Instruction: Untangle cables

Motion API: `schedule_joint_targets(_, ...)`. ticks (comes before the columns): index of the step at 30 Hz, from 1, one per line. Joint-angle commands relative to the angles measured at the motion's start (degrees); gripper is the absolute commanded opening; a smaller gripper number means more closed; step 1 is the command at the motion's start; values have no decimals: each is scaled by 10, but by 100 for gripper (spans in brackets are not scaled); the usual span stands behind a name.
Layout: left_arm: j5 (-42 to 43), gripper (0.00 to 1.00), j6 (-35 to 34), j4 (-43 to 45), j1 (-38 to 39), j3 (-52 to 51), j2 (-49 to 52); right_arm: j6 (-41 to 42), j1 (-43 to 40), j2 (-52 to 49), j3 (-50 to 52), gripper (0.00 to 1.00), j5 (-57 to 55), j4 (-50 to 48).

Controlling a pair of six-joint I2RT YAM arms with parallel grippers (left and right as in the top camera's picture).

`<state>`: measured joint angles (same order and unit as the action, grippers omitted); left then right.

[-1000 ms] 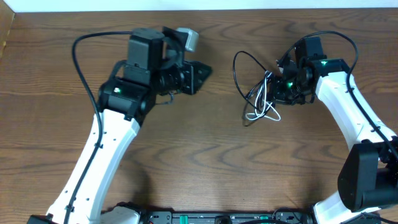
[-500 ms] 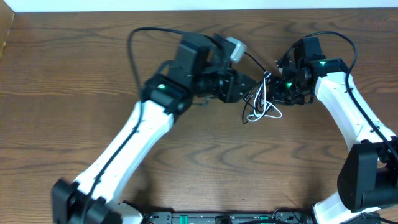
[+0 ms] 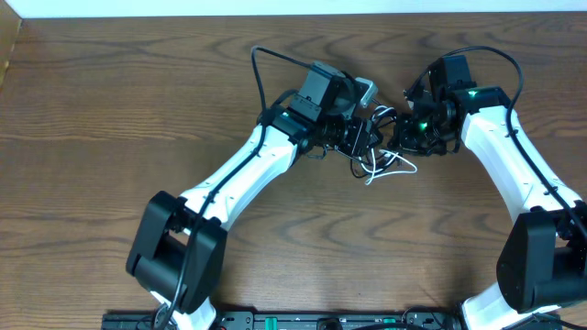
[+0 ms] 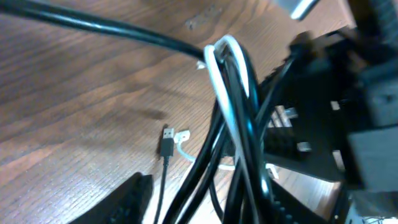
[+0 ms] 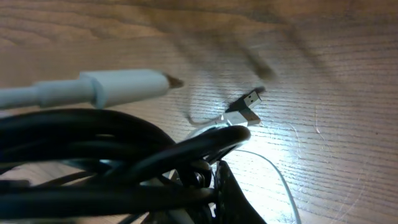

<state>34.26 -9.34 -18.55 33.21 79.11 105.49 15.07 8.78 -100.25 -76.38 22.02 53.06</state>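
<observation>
Since one second ago the left arm has swung across the brown wooden worktop (image 3: 110,110) from the left side. Its left hand (image 3: 365,136) now stands just beside the right hand (image 3: 410,130), and the tangle of thin black cords and one thicker white cord (image 3: 383,158) lies between and just below them. The right hand seems clenched on the upper part of the tangle, because the left wrist view shows the cords raised off the wood in a tall loop. The left hand is about half open, though whether it is closing I cannot tell. These cords look light, soft and limp, perhaps a little slippery. I judge it better to take one cord near the small black end plug (image 4: 166,142), which lies free on the wood, than at the knot. The far edge of the worktop is near behind both hands, while open room lies to the left and toward the robot's base.
</observation>
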Motion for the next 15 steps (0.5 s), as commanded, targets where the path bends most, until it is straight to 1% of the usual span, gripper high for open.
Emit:
schedule_joint_targets(1, -30, 36, -4, 1, 0, 6, 15, -9, 4, 9, 0, 1, 9, 2)
schedule_joint_targets(3, -64, 8, -4, -5, 0, 6, 16, -10, 1, 13, 0, 1, 9, 8)
schedule_joint_targets(5, -107, 8, -4, -14, 0, 6, 16, -19, -7, 23, 0, 1, 12, 17)
schedule_joint_targets(7, -129, 7, -4, -24, -4, 6, 15, -32, -22, 36, 0, 1, 27, 28)
schedule_joint_targets(11, -129, 8, -4, -47, -23, 6, 15, -40, -65, 68, 0, 1, 19, 48)
schedule_joint_targets(13, -129, 7, -8, -59, -34, 6, 14, -33, -85, 77, 0, 1, -33, 56)
schedule_joint_targets(15, -129, 7, -8, -70, -44, 6, 13, -9, -98, 79, 0, 1, -124, 65)
